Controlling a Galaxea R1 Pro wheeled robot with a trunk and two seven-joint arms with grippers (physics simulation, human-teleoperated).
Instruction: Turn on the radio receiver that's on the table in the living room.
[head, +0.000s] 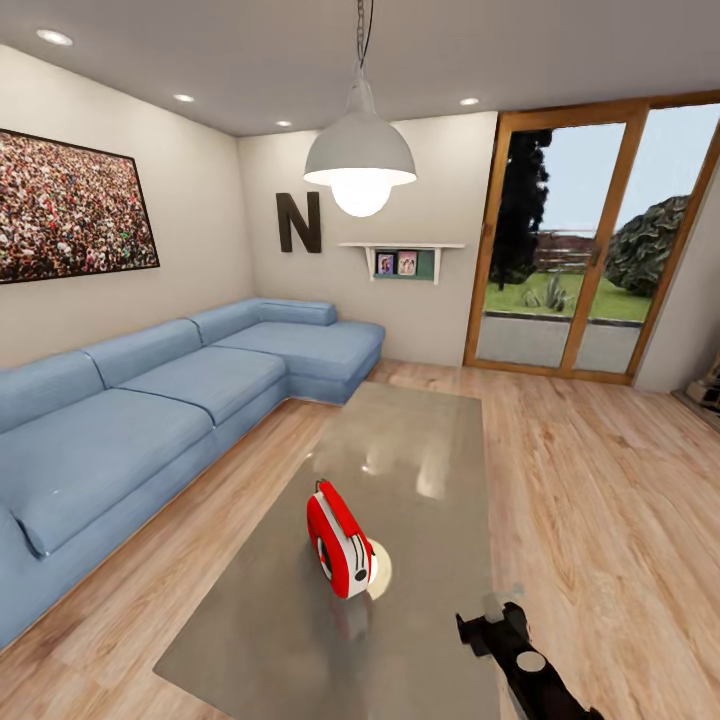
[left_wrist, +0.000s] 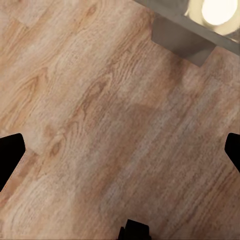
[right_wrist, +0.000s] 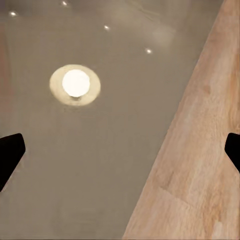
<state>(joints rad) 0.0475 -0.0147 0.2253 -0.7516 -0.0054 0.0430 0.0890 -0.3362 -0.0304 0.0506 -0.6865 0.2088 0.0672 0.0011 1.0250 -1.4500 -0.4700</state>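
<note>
Radio receiver (head: 340, 540), bright red with white edge band and thin top handle, stands upright mid-bench (head: 420, 450), its dial hard to see; right end effector (head: 492, 628) hovers nearby, both end effectors open.

Glossy red radio receiver (head: 340, 540) on mirror-smooth table (head: 420, 440); wood-plank floor (head: 600, 480).

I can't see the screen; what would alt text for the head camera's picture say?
A small red radio receiver stands upright on a glossy grey table in a living room, with the robot's dark right gripper near the table's close corner. A blue corner sofa lines the left wall; a white pendant lamp hangs overhead.
</note>
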